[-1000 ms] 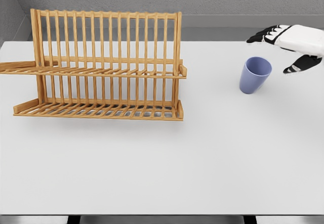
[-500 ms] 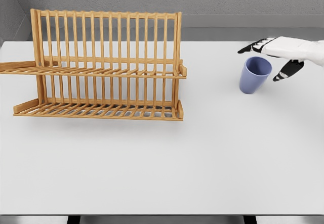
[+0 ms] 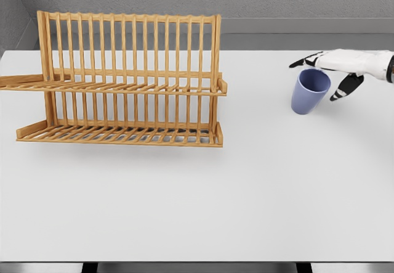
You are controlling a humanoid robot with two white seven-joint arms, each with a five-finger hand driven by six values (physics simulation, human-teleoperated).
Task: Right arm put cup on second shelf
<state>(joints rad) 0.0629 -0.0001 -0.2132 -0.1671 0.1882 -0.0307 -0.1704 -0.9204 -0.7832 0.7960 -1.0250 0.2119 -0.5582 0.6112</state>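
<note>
Cup (image 3: pixel 309 92): you see it upright on the table (image 3: pixel 246 193), far right, well apart from the rack (image 3: pixel 123 82) | Right hand (image 3: pixel 335 66): fingers spread around the cup's rim, thumb beside its right wall, not clamped | Rack: two wooden shelves, left.

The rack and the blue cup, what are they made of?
The dish rack looks like wood, maybe bamboo: honey-coloured slats and rails with a faint sheen. The cup looks like plastic or glazed ceramic: one even lavender-blue, smooth and matte, with no handle. A render cannot settle which.
</note>
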